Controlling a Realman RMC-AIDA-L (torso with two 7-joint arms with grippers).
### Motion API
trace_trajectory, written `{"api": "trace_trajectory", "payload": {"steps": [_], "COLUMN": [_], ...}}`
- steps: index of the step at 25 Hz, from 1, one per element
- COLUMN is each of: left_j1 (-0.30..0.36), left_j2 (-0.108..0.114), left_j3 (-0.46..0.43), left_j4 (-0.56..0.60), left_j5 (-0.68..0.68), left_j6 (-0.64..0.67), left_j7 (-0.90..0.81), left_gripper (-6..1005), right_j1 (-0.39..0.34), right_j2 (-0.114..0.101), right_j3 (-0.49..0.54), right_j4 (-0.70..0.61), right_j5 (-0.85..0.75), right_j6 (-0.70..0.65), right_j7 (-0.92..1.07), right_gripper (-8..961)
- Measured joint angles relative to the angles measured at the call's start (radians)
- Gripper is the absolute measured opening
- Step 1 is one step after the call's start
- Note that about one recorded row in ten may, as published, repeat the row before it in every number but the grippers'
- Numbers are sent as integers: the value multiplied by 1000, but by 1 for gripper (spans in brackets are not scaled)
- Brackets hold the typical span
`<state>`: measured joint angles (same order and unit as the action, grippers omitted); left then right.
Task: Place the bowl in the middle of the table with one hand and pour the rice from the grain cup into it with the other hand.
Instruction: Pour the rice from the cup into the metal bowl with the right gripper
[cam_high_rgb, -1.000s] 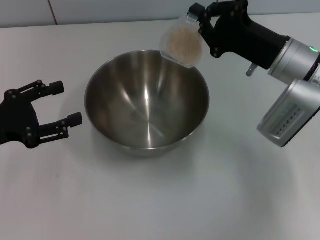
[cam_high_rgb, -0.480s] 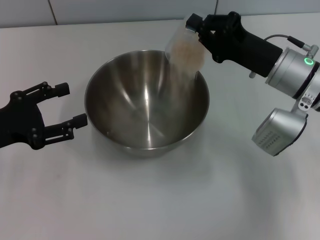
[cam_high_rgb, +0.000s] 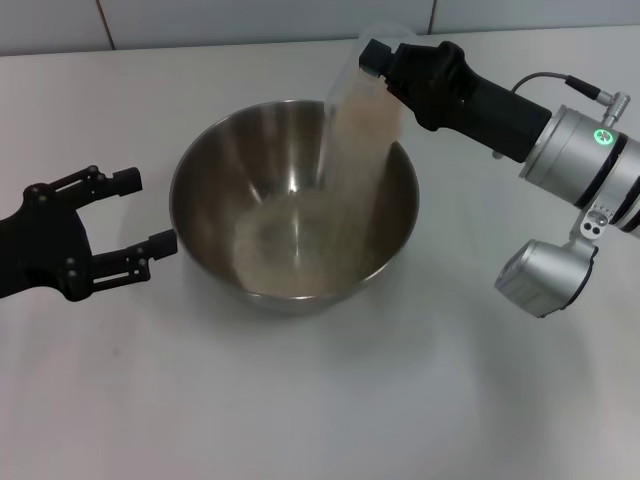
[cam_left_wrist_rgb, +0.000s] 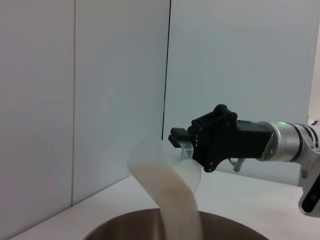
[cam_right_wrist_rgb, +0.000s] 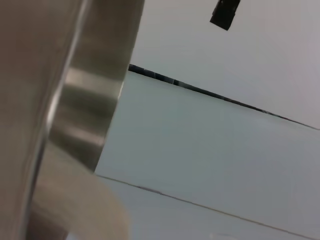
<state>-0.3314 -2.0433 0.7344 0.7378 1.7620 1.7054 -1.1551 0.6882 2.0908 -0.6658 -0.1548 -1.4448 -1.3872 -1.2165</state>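
Note:
The steel bowl (cam_high_rgb: 215, 180) stands on the white table (cam_high_rgb: 300, 400) at its middle. My right gripper (cam_high_rgb: 385, 65) is shut on the clear grain cup (cam_high_rgb: 362, 72) and holds it tipped over the bowl's far rim. A stream of rice (cam_high_rgb: 352, 150) falls from the cup into the bowl, and a pale layer of grains lies on the bowl's bottom. My left gripper (cam_high_rgb: 148, 212) is open and empty just left of the bowl, not touching it. The left wrist view shows the right gripper (cam_left_wrist_rgb: 185, 145), the tipped cup (cam_left_wrist_rgb: 172, 160), the falling rice (cam_left_wrist_rgb: 177, 205) and the bowl's rim (cam_left_wrist_rgb: 125, 225).
The right arm's silver wrist and camera housing (cam_high_rgb: 545, 275) hang over the table to the right of the bowl. A pale wall with a dark seam (cam_left_wrist_rgb: 166, 65) stands behind the table. The right wrist view shows the bowl's outer wall (cam_right_wrist_rgb: 75, 75) close up.
The right gripper has tipped the cup further over the bowl's far rim. Rice now streams out and gathers in the bowl's bottom. The left gripper has barely moved.

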Motion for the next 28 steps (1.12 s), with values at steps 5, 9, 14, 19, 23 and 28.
{"api": "trace_trajectory", "payload": {"steps": [5,9,14,19,23,28], "left_j1": [0,0,0,0,0,0], "left_j2": [0,-1,-1,-2,-2,-2], "left_j3": [2,2,1,-3,-3,-4], "left_j4": [0,0,0,0,0,0], "left_j5": [1,1,1,0,0,0], "left_j6": [-1,0,1,1,3,4], "left_j7": [0,0,0,0,0,0], "left_gripper": [835,835,835,835,835,834], "right_j1": [5,8,11,8,8,12], "right_j2": [0,0,-1,-1,-2,-2], "right_j3": [-25,-44,-48,-48,-44,-36], "right_j4": [3,15,26,27,37,77], "right_j5": [0,0,0,0,3,70], "right_j6": [-3,-9,-14,-14,-17,-34], "right_j7": [-54,-112,-167,-218,-224,-135], "right_gripper": [7,7,7,7,7,6]}}
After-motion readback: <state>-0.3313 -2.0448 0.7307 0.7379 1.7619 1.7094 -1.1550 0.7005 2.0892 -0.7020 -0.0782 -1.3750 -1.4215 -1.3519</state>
